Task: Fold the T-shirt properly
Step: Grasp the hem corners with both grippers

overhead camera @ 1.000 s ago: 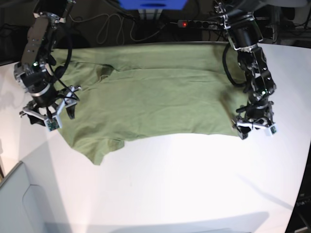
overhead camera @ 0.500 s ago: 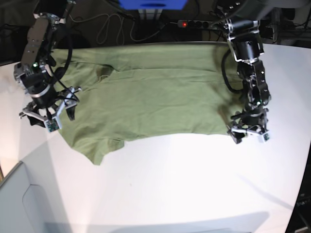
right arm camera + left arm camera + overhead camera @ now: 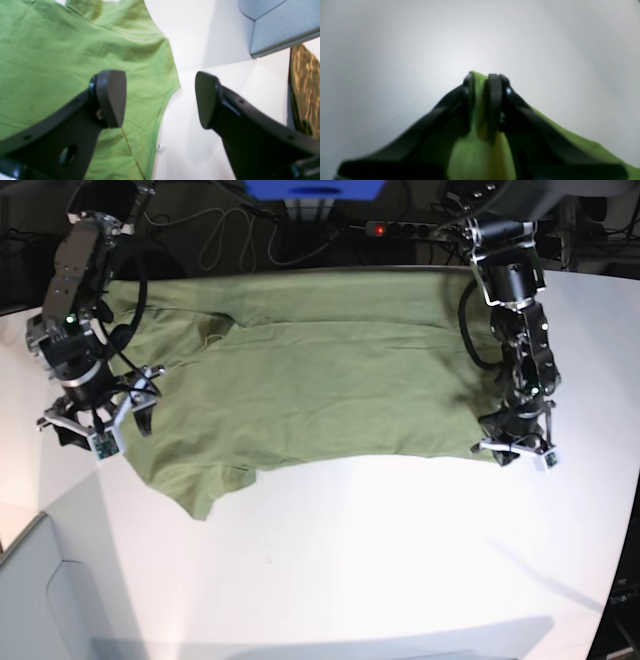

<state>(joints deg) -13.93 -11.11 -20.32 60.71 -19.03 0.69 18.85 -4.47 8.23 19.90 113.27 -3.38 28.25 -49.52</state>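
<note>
The olive-green T-shirt (image 3: 320, 390) lies spread across the far half of the white table (image 3: 400, 560), with a sleeve hanging toward the front left. My left gripper (image 3: 512, 454) is on the shirt's front right corner. In the left wrist view this gripper (image 3: 481, 100) is shut on a thin fold of the green cloth (image 3: 475, 155). My right gripper (image 3: 92, 430) hovers at the shirt's left edge. In the right wrist view it (image 3: 160, 100) is open, one finger (image 3: 110, 97) over the cloth (image 3: 50, 50) and the other over bare table.
A grey bin (image 3: 40, 600) sits at the table's front left corner and also shows as the grey bin (image 3: 275, 25) in the right wrist view. Behind the table lie a power strip (image 3: 400, 228) with a red light and loose cables (image 3: 230, 240).
My left gripper moved down onto the shirt's front right corner and closed on the cloth. My right arm shifted slightly left, its jaws still open.
</note>
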